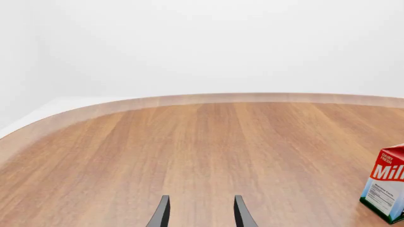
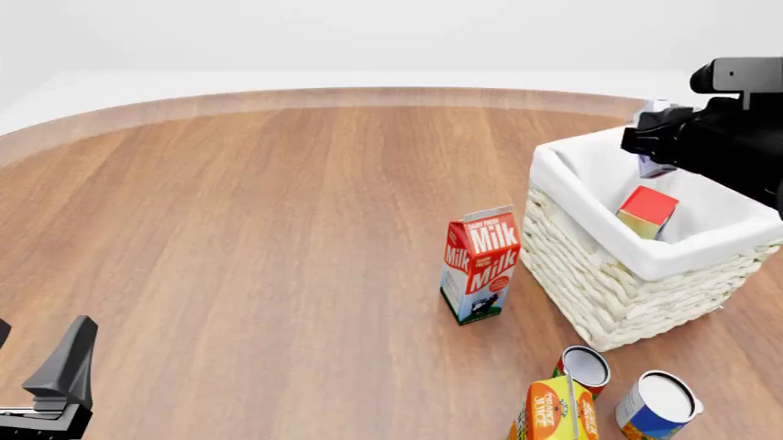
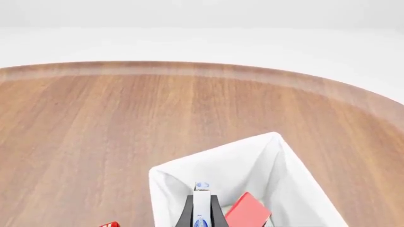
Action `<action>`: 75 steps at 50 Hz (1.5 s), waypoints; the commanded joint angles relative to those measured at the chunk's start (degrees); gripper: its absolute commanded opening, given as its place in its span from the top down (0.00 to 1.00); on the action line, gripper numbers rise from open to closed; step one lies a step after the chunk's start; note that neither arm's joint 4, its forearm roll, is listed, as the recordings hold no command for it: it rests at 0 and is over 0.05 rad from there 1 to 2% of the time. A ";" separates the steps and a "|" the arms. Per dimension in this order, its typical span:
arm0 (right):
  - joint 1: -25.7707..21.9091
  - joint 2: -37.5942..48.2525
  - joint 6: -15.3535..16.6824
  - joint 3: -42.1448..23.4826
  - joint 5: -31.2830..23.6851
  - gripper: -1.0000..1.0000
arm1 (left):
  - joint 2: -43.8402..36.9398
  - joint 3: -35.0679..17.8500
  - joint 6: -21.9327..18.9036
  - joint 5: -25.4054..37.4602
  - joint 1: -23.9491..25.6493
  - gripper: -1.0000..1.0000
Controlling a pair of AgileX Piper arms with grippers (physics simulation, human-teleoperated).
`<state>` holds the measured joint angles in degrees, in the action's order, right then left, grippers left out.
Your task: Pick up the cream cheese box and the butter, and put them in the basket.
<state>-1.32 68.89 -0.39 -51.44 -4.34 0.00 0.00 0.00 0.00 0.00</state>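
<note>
the right gripper (image 3: 200, 213) hangs over the basket (image 2: 588, 266), pinching the cream cheese box (image 3: 201, 203) by its narrow sides; it looks light, stiff and smooth. the butter (image 2: 647, 212) already leans inside at about 3 o'clock of it. open lining lies below. the left gripper (image 1: 200, 213) idles, fingers apart.

butter (image 2: 647, 210) in basket (image 2: 612, 275), milk carton (image 2: 479, 264) left

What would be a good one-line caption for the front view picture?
Right arm holds a small white box over the basket, where the butter already lies; a milk carton stands beside it.
</note>
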 commanded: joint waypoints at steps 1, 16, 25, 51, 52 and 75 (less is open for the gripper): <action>-0.03 -0.38 -0.16 0.12 0.26 1.00 | 0.00 0.00 0.00 0.00 0.00 0.00; 0.66 -0.22 0.45 0.36 0.49 1.00 | 0.00 0.00 0.00 0.00 0.00 0.00; 0.27 0.29 0.66 1.21 1.16 1.00 | 0.00 0.00 0.00 0.00 0.00 0.00; -0.53 0.88 0.75 2.07 1.71 1.00 | 0.00 0.00 0.00 0.00 0.00 0.00; -0.62 1.02 0.71 2.37 2.07 1.00 | 0.00 0.00 0.00 0.00 0.00 0.00; -1.23 1.42 0.99 3.14 2.54 1.00 | 0.00 0.00 0.00 0.00 0.00 0.00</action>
<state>-2.11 70.45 0.87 -48.28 -2.04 0.00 0.00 0.00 0.00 0.00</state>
